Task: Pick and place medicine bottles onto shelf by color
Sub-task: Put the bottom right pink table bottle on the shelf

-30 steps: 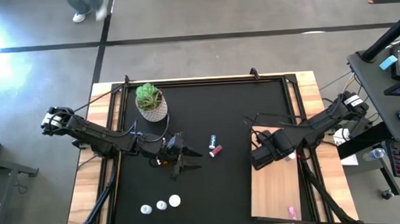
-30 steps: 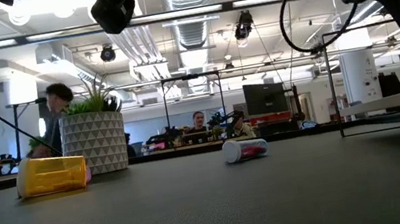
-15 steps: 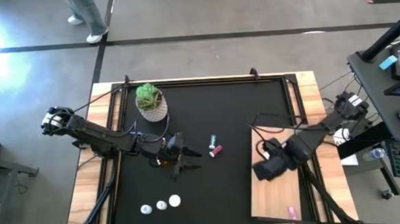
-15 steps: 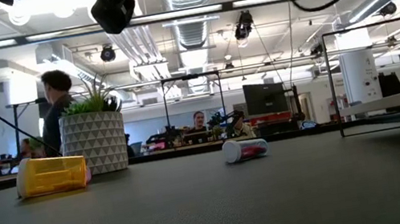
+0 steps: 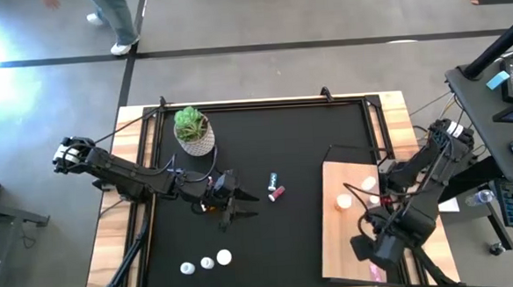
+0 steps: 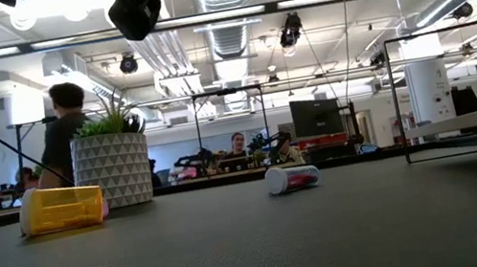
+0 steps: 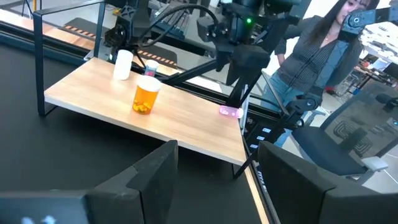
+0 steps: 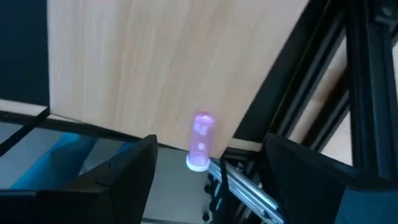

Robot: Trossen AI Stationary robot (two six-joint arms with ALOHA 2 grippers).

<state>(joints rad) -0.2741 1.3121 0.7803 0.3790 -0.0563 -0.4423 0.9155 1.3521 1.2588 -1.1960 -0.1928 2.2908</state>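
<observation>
I have the right gripper (image 5: 364,246) over the near end of the shelf (image 5: 354,244), fingers spread and empty. The pink bottle (image 8: 200,140) lies on its side at the shelf's very edge (half over it, I think). A careless touch can roll it off. The left gripper (image 5: 242,206) waits spread over the mat.

From above I see the mat (image 5: 266,152) filling the middle of the frame, the plant (image 5: 193,131) at its upper left. Two bottles (image 5: 275,186) lie near the centre, one just above the other. Three more (image 5: 206,263) sit in a row at lower left. The shelf (image 5: 354,235) lies at the mat's right; on it, three bottles (image 5: 356,193) stand at its upper end and one (image 5: 375,272) lies at its lower right corner.
</observation>
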